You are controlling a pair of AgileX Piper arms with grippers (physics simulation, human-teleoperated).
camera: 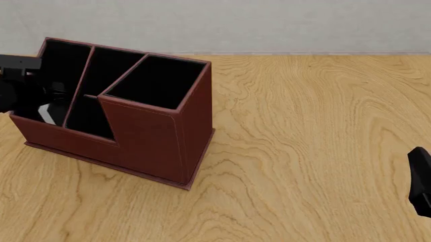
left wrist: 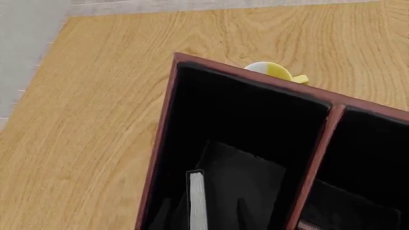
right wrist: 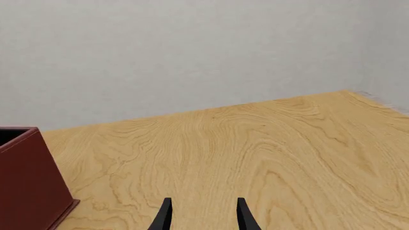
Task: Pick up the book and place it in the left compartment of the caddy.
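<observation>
The dark red-brown caddy [camera: 148,131] stands at the table's left. The book [camera: 46,113] stands inside the caddy's long left compartment [camera: 59,60], white page edge showing. In the left wrist view the book [left wrist: 197,201] sits on edge in that compartment [left wrist: 243,110], within the caddy rim [left wrist: 160,143]. My left gripper [left wrist: 204,206] reaches down into the compartment with its fingers spread on either side of the book, not pressing it; in the front view it [camera: 55,93] is partly hidden by the caddy wall. My right gripper [right wrist: 203,215] is open and empty, low at the right edge [camera: 421,181].
A yellow and white object [left wrist: 275,71] lies on the table just behind the caddy's far wall, hidden in the front view. The caddy's other compartments [camera: 158,80] are to the right of the book's slot. The table's left edge [left wrist: 38,62] is close to the caddy.
</observation>
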